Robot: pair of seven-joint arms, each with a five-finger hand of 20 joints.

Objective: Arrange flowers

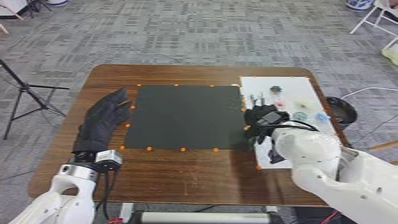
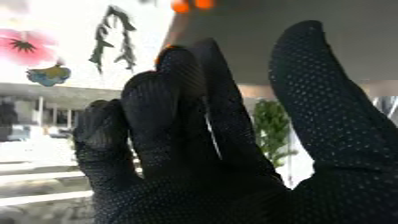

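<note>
Well, can see the right hand (image 1: 256,120) in the head view, up over the board's left side, near the mat. In the right wrist view, find its fingers (image 2: 169,120) partly bent and slightly apart, with the thumb (image 2: 324,100) spread well away from them. Between the fingers and the thumb, see a green sprig (image 2: 271,125), partly behind the nearest finger; perhaps touching it, but cannot tell for sure. Across at the table's left, find the left hand (image 1: 105,117) beside the mat, held well above the table, fingers straight and close together, pointing away from the robot.

Past the right fingers in the wrist view, see a blue-yellow flower (image 2: 49,75), then a pink flower (image 2: 25,47) and a dark twig (image 2: 114,40), all lying flat on the white board (image 1: 291,84). In the head view, farther along that board, see a small green plant (image 1: 275,89) beyond the pink flower.

Left of the board, find the black mat (image 1: 182,115), with orange marks round it, on the brown table (image 1: 160,175). Past the table's right edge, see a black bin (image 1: 345,110); off to its left, a tripod (image 1: 25,90) on the grey floor (image 1: 204,35).
</note>
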